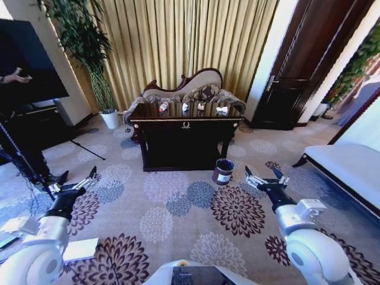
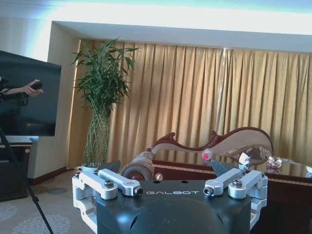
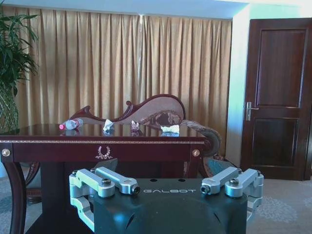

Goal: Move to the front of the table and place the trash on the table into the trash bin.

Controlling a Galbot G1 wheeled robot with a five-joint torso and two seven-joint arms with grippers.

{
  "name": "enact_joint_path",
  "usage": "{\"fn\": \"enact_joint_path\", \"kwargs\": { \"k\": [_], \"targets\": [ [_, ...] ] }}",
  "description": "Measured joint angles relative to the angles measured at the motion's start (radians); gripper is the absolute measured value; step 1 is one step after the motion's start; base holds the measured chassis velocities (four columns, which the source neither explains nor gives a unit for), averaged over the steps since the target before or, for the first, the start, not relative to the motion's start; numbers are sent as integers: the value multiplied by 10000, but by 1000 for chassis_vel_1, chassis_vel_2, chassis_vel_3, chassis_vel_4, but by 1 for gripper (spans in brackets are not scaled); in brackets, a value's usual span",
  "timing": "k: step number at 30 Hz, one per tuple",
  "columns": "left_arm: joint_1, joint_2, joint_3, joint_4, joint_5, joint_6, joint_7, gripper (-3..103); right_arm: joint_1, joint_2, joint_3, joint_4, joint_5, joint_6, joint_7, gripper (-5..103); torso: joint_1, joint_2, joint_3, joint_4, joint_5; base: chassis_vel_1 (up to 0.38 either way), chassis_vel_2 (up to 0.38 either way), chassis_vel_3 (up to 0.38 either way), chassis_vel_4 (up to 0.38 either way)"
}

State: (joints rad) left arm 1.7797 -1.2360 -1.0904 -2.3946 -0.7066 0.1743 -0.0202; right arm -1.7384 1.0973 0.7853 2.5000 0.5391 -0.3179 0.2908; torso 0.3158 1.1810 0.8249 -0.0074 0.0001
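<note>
The dark glossy table (image 1: 186,127) stands ahead on the carpet, some way beyond both arms. On its top lies the trash: a clear bottle (image 1: 163,107), a crumpled white paper (image 1: 185,107), a beige wrapper (image 1: 201,106) and another white piece (image 1: 222,110). The right wrist view shows the bottle (image 3: 71,125) and the papers (image 3: 107,125) in a row on the table (image 3: 102,144). The dark round trash bin (image 1: 223,171) sits on the floor by the table's front right leg. My left gripper (image 1: 75,183) and right gripper (image 1: 262,174) hover open and empty over the carpet.
A floral sofa (image 1: 185,88) is behind the table, with a plant in a white pot (image 1: 109,119) to its left. A tripod (image 1: 27,166) and a TV stand (image 1: 29,124) are on the left, a white bench (image 1: 344,166) on the right. Flowered carpet lies between me and the table.
</note>
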Motion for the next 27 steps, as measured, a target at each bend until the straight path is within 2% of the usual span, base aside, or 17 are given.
{"fn": "enact_joint_path", "kwargs": {
  "k": [11,14,17,19,27],
  "targets": [
    [12,-14,-110,-86,-94,105,69,100,52,28,37,0,15,-51,80,100,-1,1,-1,0,0,0,0,0,0],
    [1,5,-228,-197,-209,261,71,100,61,8,75,0,25,-158,225,100,-2,1,-1,0,-3,0,0,0,0],
    [-39,78,-579,-516,-529,811,52,100,104,-1,175,0,21,-376,321,100,-1,1,-1,-1,0,0,0,0,0],
    [-54,91,-629,-544,-569,883,43,100,117,-1,182,0,27,-404,321,100,-1,1,-1,-1,0,0,0,0,0],
    [-300,189,-766,-515,-792,1012,20,100,622,-251,89,0,964,-705,270,100,-2,1,-1,2,-1,0,0,0,0]
  ]
}}
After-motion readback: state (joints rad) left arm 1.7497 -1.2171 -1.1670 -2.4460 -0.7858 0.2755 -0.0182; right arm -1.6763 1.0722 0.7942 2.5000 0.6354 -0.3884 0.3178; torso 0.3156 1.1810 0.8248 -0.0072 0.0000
